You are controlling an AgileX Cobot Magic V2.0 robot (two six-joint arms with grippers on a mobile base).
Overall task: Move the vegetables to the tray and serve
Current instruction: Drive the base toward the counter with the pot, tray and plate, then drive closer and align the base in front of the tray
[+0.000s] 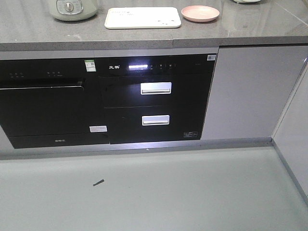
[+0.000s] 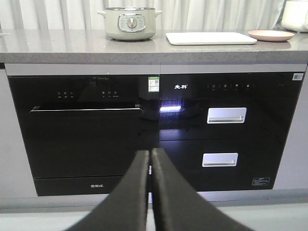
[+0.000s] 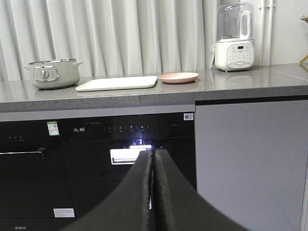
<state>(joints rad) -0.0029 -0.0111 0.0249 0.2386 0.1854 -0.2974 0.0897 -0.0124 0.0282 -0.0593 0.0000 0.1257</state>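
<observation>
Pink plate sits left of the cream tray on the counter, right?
No. The pink plate sits right of the cream tray on the counter, not left; the exterior front-facing view shows it.

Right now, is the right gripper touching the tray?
Apart. In the right wrist view the right gripper, fingers shut, sits low before the black drawer fronts, while the tray lies up on the grey counter.

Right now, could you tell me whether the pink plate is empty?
Empty: the front view looks down into the pink plate and shows only bare pink.
</observation>
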